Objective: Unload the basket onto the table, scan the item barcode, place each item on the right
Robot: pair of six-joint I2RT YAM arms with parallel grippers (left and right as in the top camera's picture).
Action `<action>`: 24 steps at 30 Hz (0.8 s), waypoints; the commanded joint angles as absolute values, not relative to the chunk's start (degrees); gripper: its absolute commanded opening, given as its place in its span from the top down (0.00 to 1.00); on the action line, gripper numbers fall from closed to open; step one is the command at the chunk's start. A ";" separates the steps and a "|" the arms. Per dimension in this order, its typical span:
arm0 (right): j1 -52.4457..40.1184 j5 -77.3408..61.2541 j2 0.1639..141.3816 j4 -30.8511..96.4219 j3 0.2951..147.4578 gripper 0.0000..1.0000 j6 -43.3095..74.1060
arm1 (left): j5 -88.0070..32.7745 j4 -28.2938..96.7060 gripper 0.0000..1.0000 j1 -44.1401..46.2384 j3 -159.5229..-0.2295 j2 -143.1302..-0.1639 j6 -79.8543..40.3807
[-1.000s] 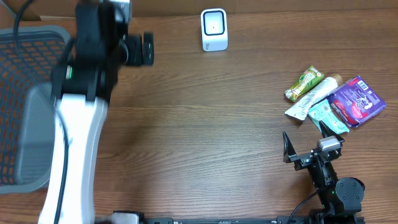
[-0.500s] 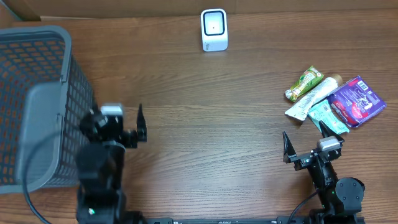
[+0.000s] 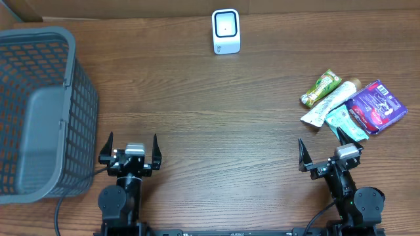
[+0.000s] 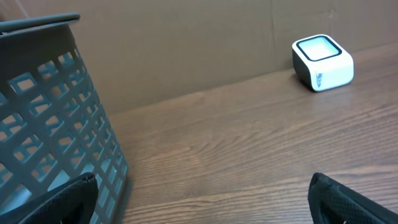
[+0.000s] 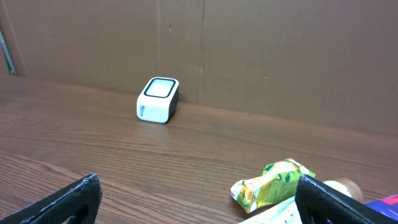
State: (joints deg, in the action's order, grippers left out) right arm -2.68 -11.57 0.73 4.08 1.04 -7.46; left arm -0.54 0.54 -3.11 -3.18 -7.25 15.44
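We see the left gripper (image 3: 131,141) and the right gripper (image 3: 321,140), both with fingers spread wide and empty, on the near side of the scanner (image 3: 226,31); the packets (image 3: 374,106) lie clustered to the scanner's right, untouched.

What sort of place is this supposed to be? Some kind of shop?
Probably a mock shop checkout set up on a wooden table: a small white barcode scanner at the back, a grey mesh shopping basket at one side, and packaged goods piled at the other.
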 commanded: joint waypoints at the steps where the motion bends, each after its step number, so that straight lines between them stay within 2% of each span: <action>1: -2.94 -11.16 0.16 3.75 0.47 0.00 -6.90 | -1.52 1.61 0.00 -3.29 -0.51 -2.70 18.90; 3: -2.94 -11.16 0.16 3.75 0.47 0.00 -6.90 | -1.48 4.75 0.01 -3.09 -0.32 -0.49 18.59; 24: -2.94 -11.16 0.16 3.75 0.47 0.00 -6.90 | -1.32 4.47 0.00 -2.96 -0.32 -0.25 18.02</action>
